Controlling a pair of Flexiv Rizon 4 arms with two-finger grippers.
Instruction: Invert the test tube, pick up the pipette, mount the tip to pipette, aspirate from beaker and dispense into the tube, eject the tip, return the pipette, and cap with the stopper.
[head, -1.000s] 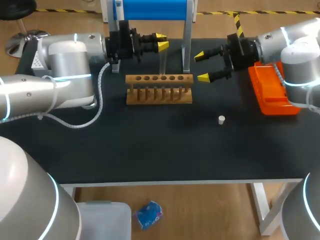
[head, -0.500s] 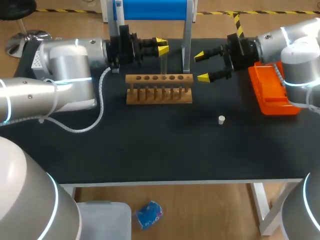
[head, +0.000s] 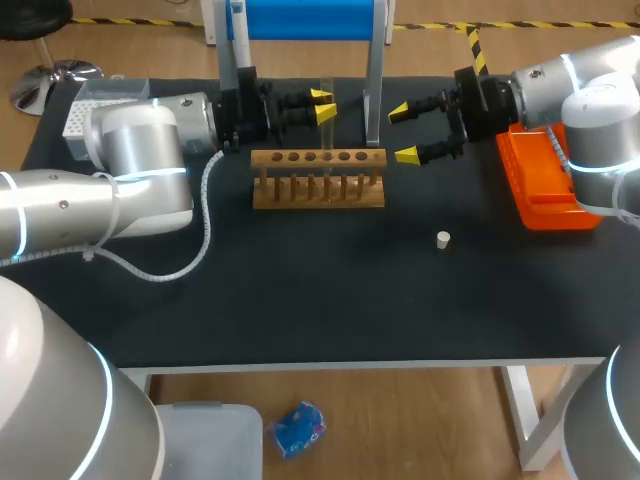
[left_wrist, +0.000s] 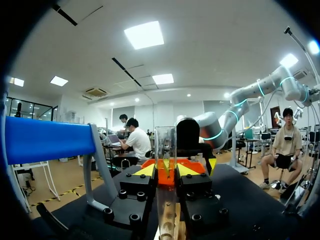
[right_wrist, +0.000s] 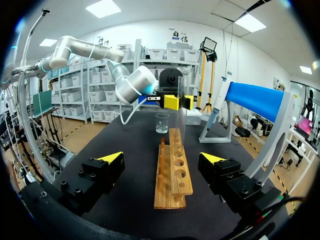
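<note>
Left gripper (left_wrist: 166, 170) clamped the test tube (left_wrist: 165, 142), long axis upright over the rack (head: 318, 190), lower end possibly seated in a hole. Right gripper (head: 405, 132) stood spread, empty, off the rack's right end, farther away.

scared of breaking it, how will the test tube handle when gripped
The test tube looks thin, clear and glassy, so probably fragile and slippery when squeezed. It seems empty, so likely light. Its round body would probably roll if laid down.
</note>
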